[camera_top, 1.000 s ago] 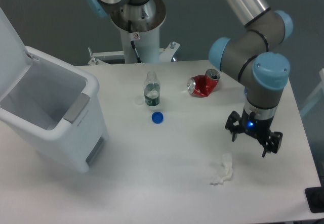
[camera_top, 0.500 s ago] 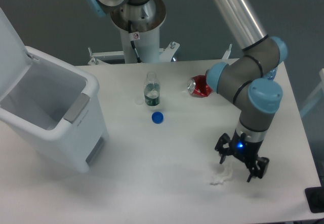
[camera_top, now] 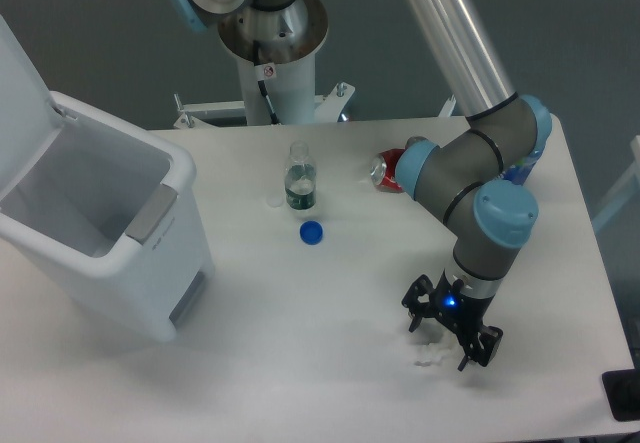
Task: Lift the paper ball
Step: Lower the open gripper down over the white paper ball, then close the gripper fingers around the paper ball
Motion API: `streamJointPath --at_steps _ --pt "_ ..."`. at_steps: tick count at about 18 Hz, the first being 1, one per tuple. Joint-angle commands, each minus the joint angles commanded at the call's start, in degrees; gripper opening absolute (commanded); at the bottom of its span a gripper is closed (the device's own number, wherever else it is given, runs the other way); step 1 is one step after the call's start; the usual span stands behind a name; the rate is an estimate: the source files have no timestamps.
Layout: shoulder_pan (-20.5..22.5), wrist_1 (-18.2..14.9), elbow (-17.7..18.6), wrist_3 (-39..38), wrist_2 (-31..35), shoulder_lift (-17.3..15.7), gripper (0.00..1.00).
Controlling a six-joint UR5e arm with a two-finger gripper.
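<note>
The paper ball [camera_top: 431, 353] is a small crumpled white wad near the table's front right. Most of it is hidden under my gripper; only its lower end shows. My gripper [camera_top: 445, 340] is open, pointing down, with one finger on each side of the wad, low over the table. The arm's wrist rises behind it toward the back right.
A crushed red can [camera_top: 388, 170] lies at the back, partly behind the arm's elbow. A small clear bottle [camera_top: 299, 178] stands mid-table with a blue bottle cap [camera_top: 311, 232] in front of it. A white bin [camera_top: 96, 223] with its lid open stands at the left.
The gripper has moved left and toward the front edge, dropping down over the paper ball. It now straddles the wad, which was fully visible a second ago.
</note>
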State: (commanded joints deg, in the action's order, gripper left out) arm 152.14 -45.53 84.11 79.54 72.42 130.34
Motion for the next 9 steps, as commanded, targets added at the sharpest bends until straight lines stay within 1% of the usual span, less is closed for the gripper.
streamJointPath --at_steps 6,9 --pt "0.0 -0.2 -0.7 0.1 0.4 0.1 1.00" --pt "0.0 -0.2 -0.6 0.2 4.3 0.2 1.00"
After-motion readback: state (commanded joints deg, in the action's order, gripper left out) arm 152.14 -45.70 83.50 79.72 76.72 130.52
